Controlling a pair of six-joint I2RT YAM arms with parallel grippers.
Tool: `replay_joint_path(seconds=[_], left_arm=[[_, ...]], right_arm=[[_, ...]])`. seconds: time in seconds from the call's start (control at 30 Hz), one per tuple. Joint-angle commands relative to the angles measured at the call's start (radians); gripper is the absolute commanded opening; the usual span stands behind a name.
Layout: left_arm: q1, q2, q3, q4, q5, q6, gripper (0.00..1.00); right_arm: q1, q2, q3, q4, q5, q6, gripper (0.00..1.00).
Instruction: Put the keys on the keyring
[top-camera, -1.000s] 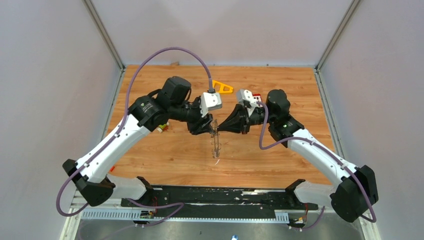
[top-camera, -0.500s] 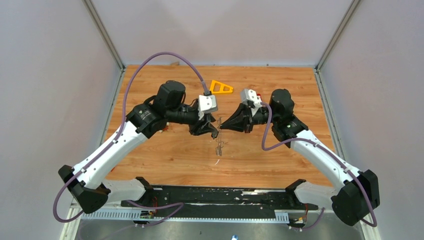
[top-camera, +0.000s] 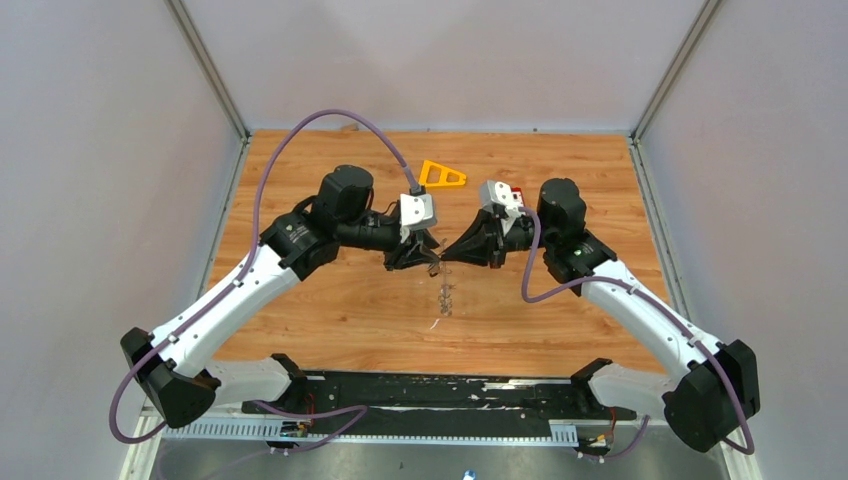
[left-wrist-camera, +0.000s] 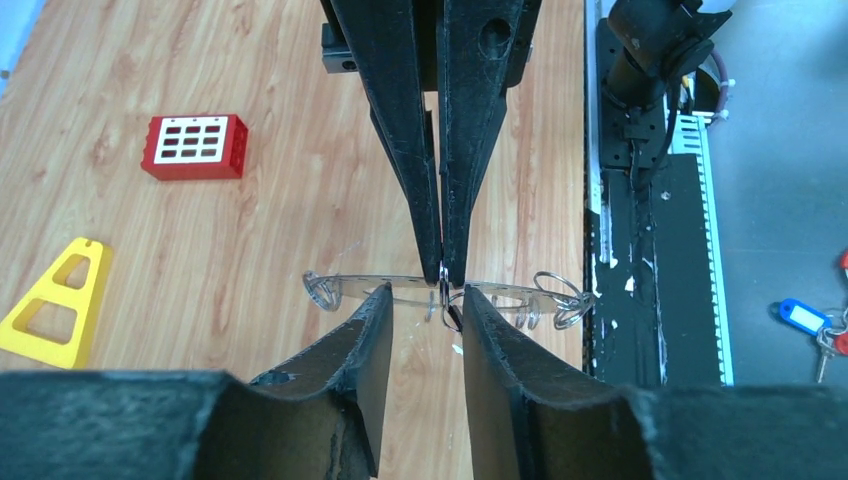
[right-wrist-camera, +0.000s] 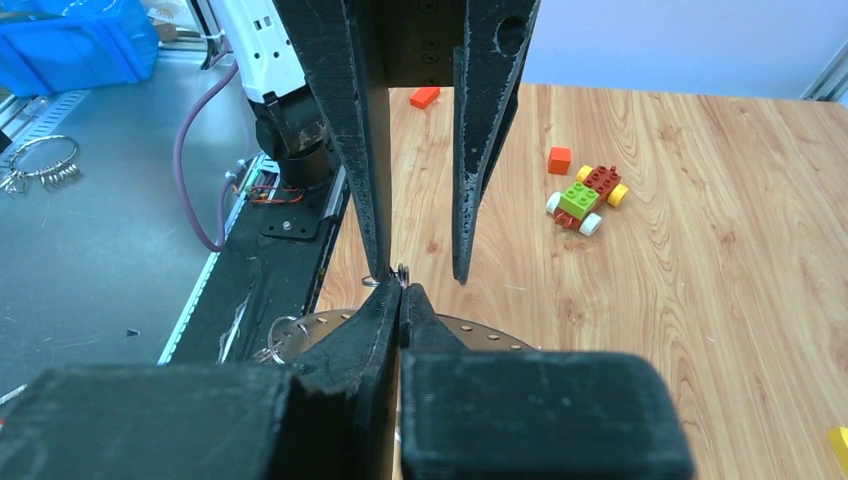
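While the keyring (left-wrist-camera: 380, 281) hangs edge-on in my left wrist view, my right gripper (left-wrist-camera: 441, 282) pinches its rim, closed. My left gripper (left-wrist-camera: 427, 295) straddles that spot, fingers apart, perhaps around the keyring (left-wrist-camera: 452, 316). Only my right wrist view shows its holed face.

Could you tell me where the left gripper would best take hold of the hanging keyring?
Probably grip the keyring by its thin rim beside the right gripper's pinch, coming from the left, where it shows edge-on, small wire rings crowding both ends.

Bright, even light, faint soft shadows, wrist views' nearest foreground blurred
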Motion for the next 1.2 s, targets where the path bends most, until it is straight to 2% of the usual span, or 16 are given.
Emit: replay_joint_path(seconds=[0.0,0.27,0.5,0.9,1.17], left_arm=[[0.004,-0.007,0.005,0.025,0.024,-0.003,0.37],[0.004,-0.006,-0.005,-0.019,0.018,0.031,0.36],[0.004,0.022,-0.02,-0.021,0.017,0.036,0.31],[0.004,0.041,-0.041,0.021,0.02,0.024,0.3],[0.004,0.042,-0.077,0.077,0.046,0.021,0.42]], right_arm=[[-0.004,-0.034,0.022,0.016,-0.001,-0.027,0.0],[-0.004,-0.033,0.025,0.002,0.003,-0.041,0.0],[-0.003,-0.033,0.028,-0.001,0.002,-0.04,0.0],[-0.003,-0.037,0.025,0.006,0.002,-0.032,0.0],[-0.004,-0.03,0.017,0.021,0.007,-0.023,0.0]])
